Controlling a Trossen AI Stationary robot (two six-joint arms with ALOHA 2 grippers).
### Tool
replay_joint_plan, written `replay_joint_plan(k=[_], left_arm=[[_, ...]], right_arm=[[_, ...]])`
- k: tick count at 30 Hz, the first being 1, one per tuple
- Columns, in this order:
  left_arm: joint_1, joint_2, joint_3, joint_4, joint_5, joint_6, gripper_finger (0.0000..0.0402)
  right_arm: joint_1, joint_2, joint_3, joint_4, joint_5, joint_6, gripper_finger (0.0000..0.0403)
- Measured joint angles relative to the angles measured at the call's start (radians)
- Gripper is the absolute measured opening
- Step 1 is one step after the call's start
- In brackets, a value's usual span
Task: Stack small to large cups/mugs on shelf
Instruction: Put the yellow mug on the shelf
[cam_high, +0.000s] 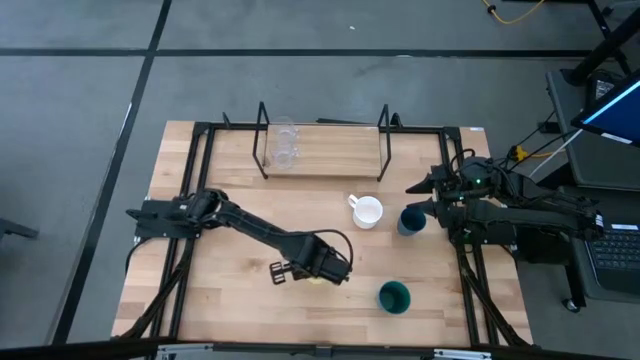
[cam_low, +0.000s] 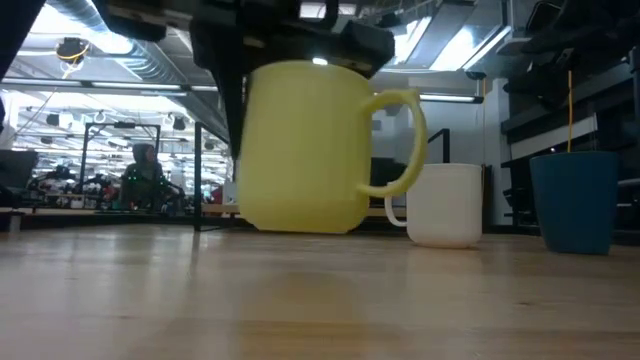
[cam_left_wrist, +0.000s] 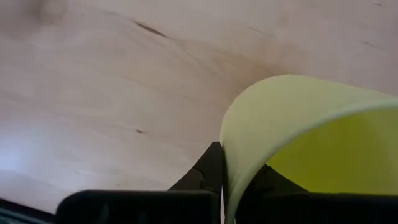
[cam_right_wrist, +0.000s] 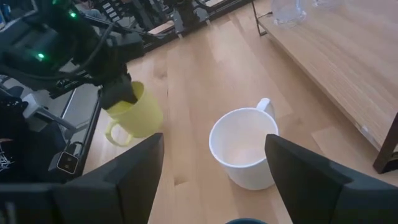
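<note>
My left gripper (cam_high: 320, 268) is shut on the yellow mug (cam_low: 300, 150), near the table's near edge and a little left of centre. The white mug (cam_high: 367, 211) and the dark blue cup (cam_high: 411, 221) stand upright on the table right of centre. The dark green cup (cam_high: 394, 296) stands nearer the front. Two clear glass cups (cam_high: 285, 147) stand on the left end of the shelf (cam_high: 330, 150) at the far side. My right gripper (cam_high: 418, 197) hovers open near the blue cup, with the white mug (cam_right_wrist: 244, 146) ahead of its fingers. My left gripper holds the yellow mug by its wall at the rim (cam_left_wrist: 225, 155), with one finger (cam_left_wrist: 267, 183) inside the mug and one finger (cam_left_wrist: 205, 174) outside. The fingers come from above and point down. The mug hangs about upright below them, its base just clear of the table and its handle (cam_low: 405, 140) free.
The shelf has a black wire frame (cam_high: 262, 140) upright at each end, with bare board (cam_high: 335, 150) between the glass cups and the right frame (cam_high: 385, 140). Open tabletop (cam_high: 230, 290) lies left of the yellow mug. A laptop (cam_high: 620, 250) sits off the table's right side.
</note>
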Motion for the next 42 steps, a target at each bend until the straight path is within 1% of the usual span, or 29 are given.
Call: replay_joint_plan(k=[4, 9, 13, 17, 25, 33, 37, 42], left_arm=[[0.01, -0.001, 0.0, -0.004, -0.002, -0.029, 0.0003], [0.014, 0.027, 0.001, 0.01, -0.004, -0.052, 0.0005], [0.014, 0.039, 0.0, -0.001, -0.04, -0.052, 0.0009], [0.018, 0.042, 0.001, 0.012, -0.05, -0.052, 0.0026], [0.04, 0.042, 0.001, 0.018, -0.054, -0.024, 0.008], [0.07, 0.002, 0.002, 0.014, -0.056, 0.122, 0.0125], [0.086, -0.025, 0.002, -0.01, -0.056, 0.19, 0.0135], [0.111, -0.068, 0.001, -0.006, -0.051, 0.291, 0.0136]], right_arm=[[0.0, 0.0, 0.0, -0.026, 0.0, -0.017, 0.0282], [0.0, 0.0, 0.0, -0.047, 0.0, -0.02, 0.0282], [0.0, 0.0, 0.0, -0.033, 0.0, -0.021, 0.0282], [0.0, 0.0, 0.0, -0.033, 0.0, -0.024, 0.0282], [0.0, 0.0, 0.0, -0.027, -0.001, -0.045, 0.0282], [0.0, 0.0, 0.0, -0.027, -0.019, -0.047, 0.0282], [0.0, 0.0, 0.0, -0.027, -0.018, -0.05, 0.0282], [0.0, 0.001, 0.0, -0.027, -0.018, -0.05, 0.0282]])
